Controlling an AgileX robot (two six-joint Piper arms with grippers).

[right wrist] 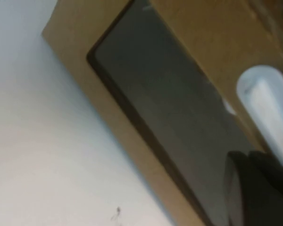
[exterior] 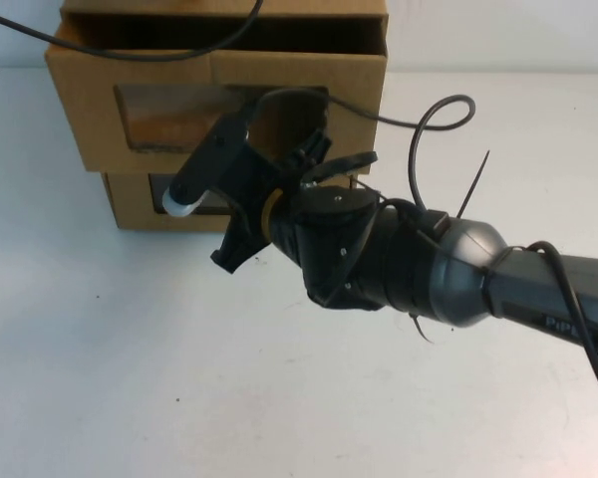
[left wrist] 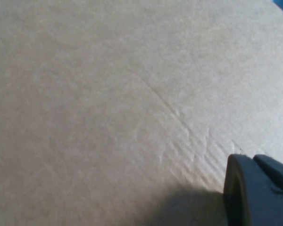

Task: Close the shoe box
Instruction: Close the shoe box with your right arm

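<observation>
Shoe box [exterior: 219,95] sits top of the stack at table rear, drawer pulled out. Right gripper [exterior: 241,189] at its front, fingers closed (white-tipped). Left gripper [left wrist: 257,190] against cardboard, can't tell its state

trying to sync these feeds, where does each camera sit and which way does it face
High: raised on the robot's side, angled down at the stacked boxes; right gripper before the pulled-out shoe box.
Left wrist: pressed near bare cardboard; left gripper finger only.
Right wrist: faces the lower box window.
Shared: that window, high and right wrist.
</observation>
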